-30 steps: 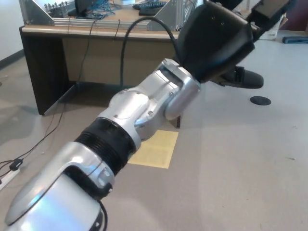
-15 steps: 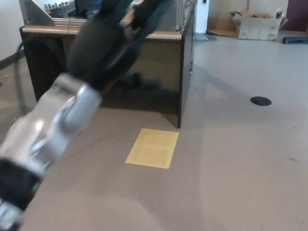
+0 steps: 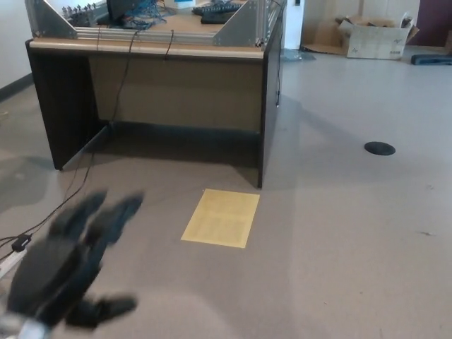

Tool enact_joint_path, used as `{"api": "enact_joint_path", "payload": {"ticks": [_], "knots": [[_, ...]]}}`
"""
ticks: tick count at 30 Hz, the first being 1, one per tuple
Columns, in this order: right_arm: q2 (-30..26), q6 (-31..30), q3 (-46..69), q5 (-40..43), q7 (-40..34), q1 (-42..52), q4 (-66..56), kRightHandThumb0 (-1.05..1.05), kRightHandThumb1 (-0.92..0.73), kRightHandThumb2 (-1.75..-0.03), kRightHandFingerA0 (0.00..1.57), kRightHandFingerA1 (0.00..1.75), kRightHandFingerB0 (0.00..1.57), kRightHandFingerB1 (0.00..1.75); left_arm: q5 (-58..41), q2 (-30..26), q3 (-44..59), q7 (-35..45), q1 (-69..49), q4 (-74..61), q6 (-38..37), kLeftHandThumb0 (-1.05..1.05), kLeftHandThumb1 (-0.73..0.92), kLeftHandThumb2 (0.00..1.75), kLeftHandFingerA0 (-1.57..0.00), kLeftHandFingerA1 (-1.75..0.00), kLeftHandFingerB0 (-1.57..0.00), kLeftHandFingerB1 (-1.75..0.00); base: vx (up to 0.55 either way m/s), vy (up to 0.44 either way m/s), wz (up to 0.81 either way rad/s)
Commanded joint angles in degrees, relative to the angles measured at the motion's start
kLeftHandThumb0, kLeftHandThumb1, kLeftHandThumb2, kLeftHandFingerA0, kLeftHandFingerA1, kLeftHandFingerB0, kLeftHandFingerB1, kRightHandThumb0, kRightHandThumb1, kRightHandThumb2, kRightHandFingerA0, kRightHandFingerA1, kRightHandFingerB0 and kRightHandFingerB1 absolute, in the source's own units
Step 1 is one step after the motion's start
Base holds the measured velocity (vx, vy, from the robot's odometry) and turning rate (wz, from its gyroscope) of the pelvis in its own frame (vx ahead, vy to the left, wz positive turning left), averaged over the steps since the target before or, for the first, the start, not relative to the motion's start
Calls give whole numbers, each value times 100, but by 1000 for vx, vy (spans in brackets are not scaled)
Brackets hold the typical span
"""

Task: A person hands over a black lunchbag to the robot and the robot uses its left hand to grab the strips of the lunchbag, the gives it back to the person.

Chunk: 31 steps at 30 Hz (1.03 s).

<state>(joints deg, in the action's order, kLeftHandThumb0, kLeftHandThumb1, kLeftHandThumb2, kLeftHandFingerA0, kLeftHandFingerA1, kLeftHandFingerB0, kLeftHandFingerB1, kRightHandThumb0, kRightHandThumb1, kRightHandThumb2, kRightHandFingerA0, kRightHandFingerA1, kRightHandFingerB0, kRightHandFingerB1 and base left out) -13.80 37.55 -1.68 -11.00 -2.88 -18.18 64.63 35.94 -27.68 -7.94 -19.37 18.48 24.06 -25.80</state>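
Hanging: my left hand [image 3: 67, 272] low at the floor's [image 3: 339, 240] near-left corner, blurred.
Fingers: 2 plus thumb spread apart, empty.
Ahead: yellow sheet [image 3: 221, 217], desk [image 3: 155, 85].

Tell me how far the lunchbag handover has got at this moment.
No lunchbag and no person show, so done or not begun cannot be told from this view. The left hand hangs low over the floor, blurred, fingers spread, holding nothing. The right hand is out of view. The desk and a yellow sheet show. The left arm is being lowered.
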Motion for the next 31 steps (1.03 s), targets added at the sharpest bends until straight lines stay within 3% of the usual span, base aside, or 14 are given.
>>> {"api": "enact_joint_path", "payload": {"ticks": [1, 3, 4, 6, 7, 8, 10, 11, 12, 13, 14, 20, 31], "knots": [[-191, 37, 44, -56, -255, 229, -13, -73, -83, -65, 44, 43, 41, 39, -1012, -81, 693, -439, -1626, 1167, -1062, -71, 47, 76, -7, -36, -10, -33, 0, 0, 0], [-169, 70, 64, -22, -252, 234, -1, -73, -82, -65, 44, 44, 41, 39, -1038, -19, 751, -424, -1672, 1538, -1189, -73, 48, 79, -6, -35, -10, -32, 0, 0, 0], [-178, 67, 52, -36, -250, 246, -11, -74, -83, -65, 44, 44, 40, 39, -1034, -1, 753, -444, -1674, 1670, -1225, -74, 54, 60, -11, -28, -14, -26, 0, 0, 0], [-200, 46, 4, -94, -275, 275, -38, -74, -84, -65, 44, 44, 40, 38, -1049, 47, 801, -436, -1652, 2064, -1370, -76, 55, 62, -10, -28, -15, -26, 0, 0, 0], [-196, 38, 16, -76, -266, 267, -42, -75, -84, -65, 44, 44, 39, 38, -1073, 58, 817, -401, -1587, 2221, -1427, -77, 49, 83, 0, -35, -15, -38, 0, 0, 0], [-208, 39, 6, -104, -315, 267, -48, -75, -84, -65, 44, 44, 40, 38, -1069, 77, 822, -410, -1518, 2339, -1478, -36, 29, 90, -1, -49, 0, -47, 0, 0, 0], [-213, 45, 31, -78, -323, 279, -50, -75, -84, -65, 44, 44, 40, 38, -1108, 120, 820, -343, -1462, 2422, -1516, -36, 30, 90, 0, -49, 0, -46, 0, 0, 0], [-214, 48, 60, -36, -295, 303, -65, -80, -76, -70, 42, 46, 37, 39, -1101, 129, 788, -285, -1415, 2516, -1475, -36, 31, 91, 0, -48, 0, -47, 0, 0, 0], [-219, 25, 61, -33, -292, 314, -74, -72, -65, -106, 40, 57, 30, 50, -1105, 102, 759, -201, -1379, 2576, -1463, -36, 32, 92, 0, -48, 0, -47, 0, 0, 0], [-213, 37, 79, -7, -282, 324, -71, -80, -77, -69, 42, 45, 37, 38, -1163, 104, 761, -113, -1341, 2663, -1486, -35, 33, 92, 0, -48, 0, -46, 0, 0, 0], [-224, 43, 75, -23, -313, 350, -98, -76, -84, -66, 44, 44, 39, 38, -1256, 124, 774, 38, -1312, 2704, -1437, -70, 60, 59, -20, -30, -18, -27, 0, 0, 0], [-261, 119, 38, -89, -398, 443, -131, -73, -84, -65, 45, 45, 40, 38, -1798, 163, 869, 894, -1260, 2768, -1137, -69, 64, 60, -22, -30, -20, -28, 0, 0, 0], [-242, 174, 110, 15, -335, 564, -125, -74, -83, -65, 45, 45, 40, 38, -1740, 149, 781, 1009, -1370, 2560, -1029, -68, 63, 60, -24, -30, -24, -29, 0, 0, 0]]}}
